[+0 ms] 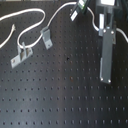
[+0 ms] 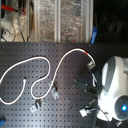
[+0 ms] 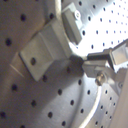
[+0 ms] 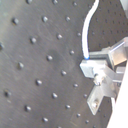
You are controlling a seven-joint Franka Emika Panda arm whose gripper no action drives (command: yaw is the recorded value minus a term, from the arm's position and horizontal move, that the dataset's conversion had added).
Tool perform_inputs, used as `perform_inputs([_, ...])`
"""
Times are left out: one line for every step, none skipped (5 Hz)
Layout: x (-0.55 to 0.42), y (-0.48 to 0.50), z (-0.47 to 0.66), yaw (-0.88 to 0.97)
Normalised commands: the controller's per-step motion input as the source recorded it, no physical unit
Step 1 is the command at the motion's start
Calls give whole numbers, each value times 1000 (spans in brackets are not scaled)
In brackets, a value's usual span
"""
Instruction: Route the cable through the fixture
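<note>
A white cable (image 2: pixel 47 64) is seen laid out in loose curves across a black perforated table (image 1: pixel 60 95), its far portion trailing toward the nine o'clock side of the second exterior view and a middle stretch of it held at the robot's hand (image 2: pixel 91 67). A short red band (image 2: pixel 87 52) is visible near that held stretch, at about one o'clock in the second exterior view. In the second wrist view the cable (image 4: pixel 88 30) is shown rising in a smooth arc from between the metal fingertips, so the hand (image 4: pixel 89 67) is judged to be clenched on the cable partway along its length; the exact contact is too small to be confirmed.

Two small metal brackets, the fixture (image 1: pixel 46 36) and a second mount (image 1: pixel 21 54), are bolted upright to the table at about ten o'clock in the first exterior view. The cable is seen passing close by the nearer bracket, though whether it is already seated in a slot cannot be told. The cable is probably gripped partway along so that it can be steered as a lead, with the slack left free on the table to follow. A grey angled block (image 3: pixel 42 50) is shown close to the hand in the first wrist view.

The cable appears thin, round, limp and glossy white, holding wide bends without kinks.
</note>
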Motion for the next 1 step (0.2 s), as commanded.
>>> perform_inputs([-90,36,-15,-100])
